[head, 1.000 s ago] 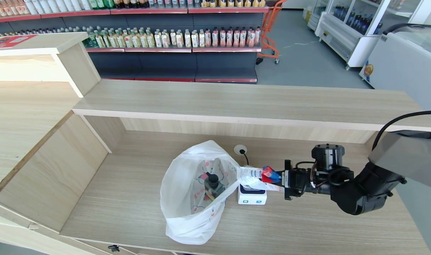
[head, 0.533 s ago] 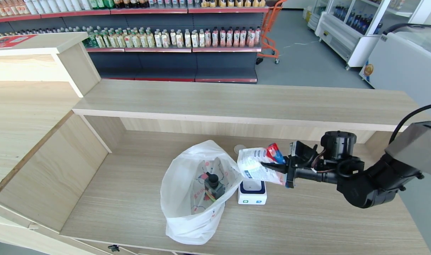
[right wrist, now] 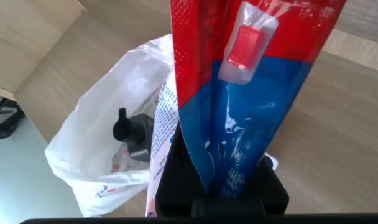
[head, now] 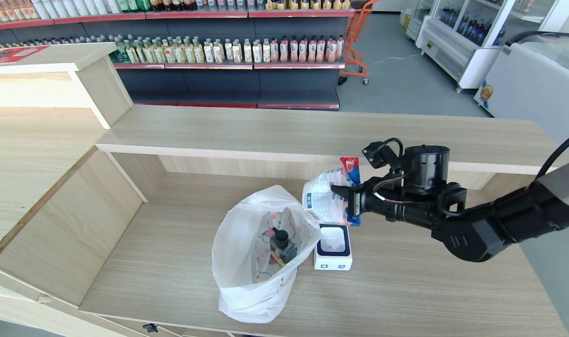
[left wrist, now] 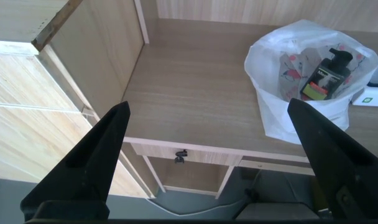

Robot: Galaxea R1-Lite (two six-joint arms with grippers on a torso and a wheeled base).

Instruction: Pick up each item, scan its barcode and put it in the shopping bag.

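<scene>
My right gripper is shut on a red, blue and white pouch, held upright in the air just above and behind the white scanner box. In the right wrist view the pouch stands on edge between the fingers. The white shopping bag sits open to the left of the scanner, with a dark bottle and printed packets inside. The left wrist view shows the bag and the bottle from far off. My left gripper's fingers stand wide apart, off the counter's front edge.
The raised counter ledge runs right behind the pouch. A round cable port lies hidden behind the pouch. The wooden side wall closes off the left. Bare worktop lies to the right and front of the scanner.
My right gripper has lifted the pouch off the scanner, turned it from flat to upright, and moved it up and slightly left toward the bag. The bag and scanner have stayed put.
</scene>
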